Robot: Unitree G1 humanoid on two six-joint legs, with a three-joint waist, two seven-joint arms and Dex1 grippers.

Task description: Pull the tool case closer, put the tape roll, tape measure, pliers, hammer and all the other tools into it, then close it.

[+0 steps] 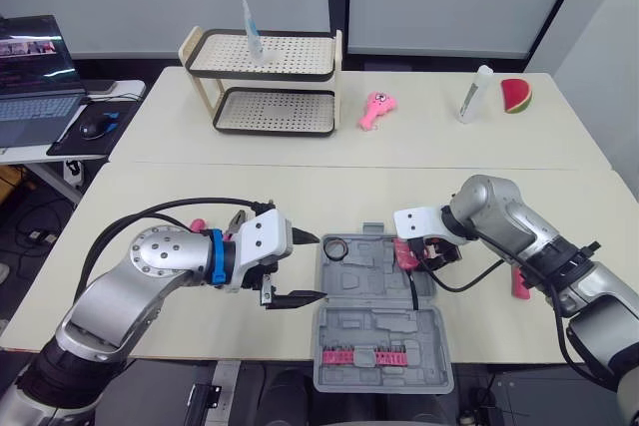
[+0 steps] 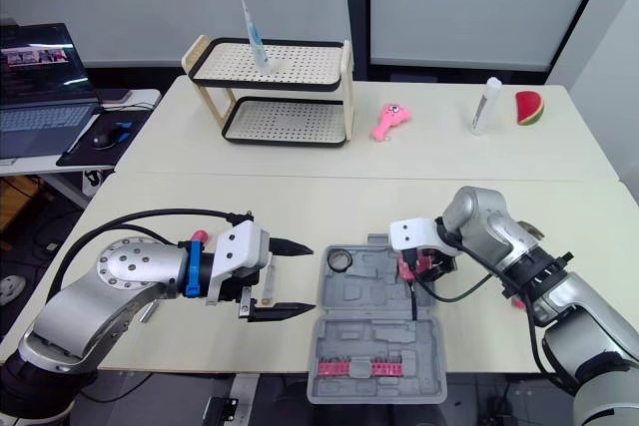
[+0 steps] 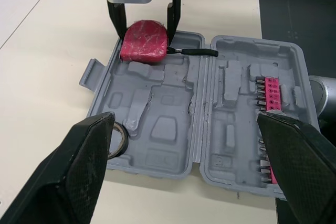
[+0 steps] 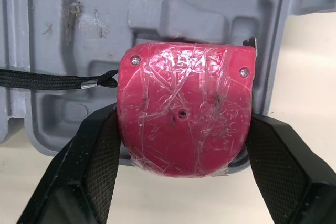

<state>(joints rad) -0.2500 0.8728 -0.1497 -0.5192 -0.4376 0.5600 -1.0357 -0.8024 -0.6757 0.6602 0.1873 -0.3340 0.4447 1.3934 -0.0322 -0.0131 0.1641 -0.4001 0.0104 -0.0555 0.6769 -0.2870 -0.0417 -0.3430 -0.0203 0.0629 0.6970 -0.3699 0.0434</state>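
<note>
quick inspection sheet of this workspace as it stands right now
surface: pale table, tools left and right of the case
job's things: tool case lying open at the front edge; tape roll in its far left corner; red tape measure at its far right corner; pink bit strip in its near half; pink-handled tool on the table right of the case
clutter: two-tier rack, pink toy, white bottle, watermelon slice further back
grippers: left gripper jaws open, left of the case; right gripper jaws shut on the tape measure
cables: black cable behind the left gripper; second black cable below the right gripper
surroundings: laptop and mouse off to the robot's left
</note>
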